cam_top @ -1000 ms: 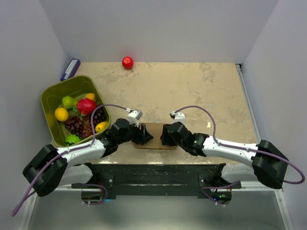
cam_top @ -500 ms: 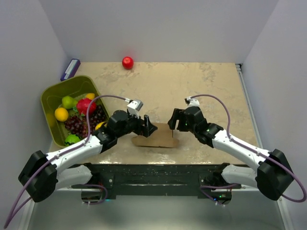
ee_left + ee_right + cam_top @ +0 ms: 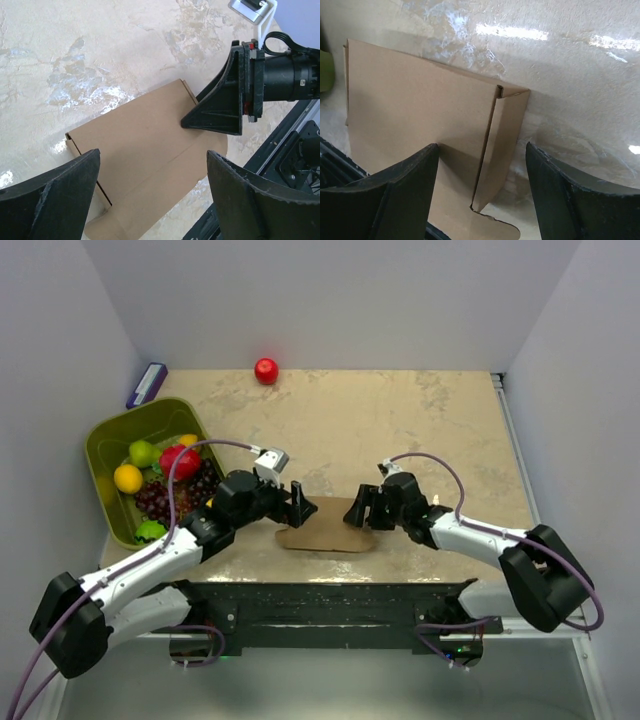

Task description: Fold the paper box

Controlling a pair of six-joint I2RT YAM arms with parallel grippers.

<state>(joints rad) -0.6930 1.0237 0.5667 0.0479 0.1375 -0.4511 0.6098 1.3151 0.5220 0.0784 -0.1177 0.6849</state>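
While the paper box (image 3: pixel 325 530) stands with its walls up and its lid flap sticking out at the near edge of the desk (image 3: pixel 400 420), the left fingers (image 3: pixel 55 195) and right fingers (image 3: pixel 395 195) hang spread over its ends, gripping nothing. One end strip is creased; tucking in the lid's front flap apparently remains.

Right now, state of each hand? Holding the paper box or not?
Left hand: open, holding nothing, over the paper box.
Right hand: open, holding nothing, at the box's other end.

Beige marbled tabletop (image 3: pixel 420 410) between plain pale walls (image 3: pixel 330 300); soft glare on it; black frame (image 3: pixel 330 602) nearest.
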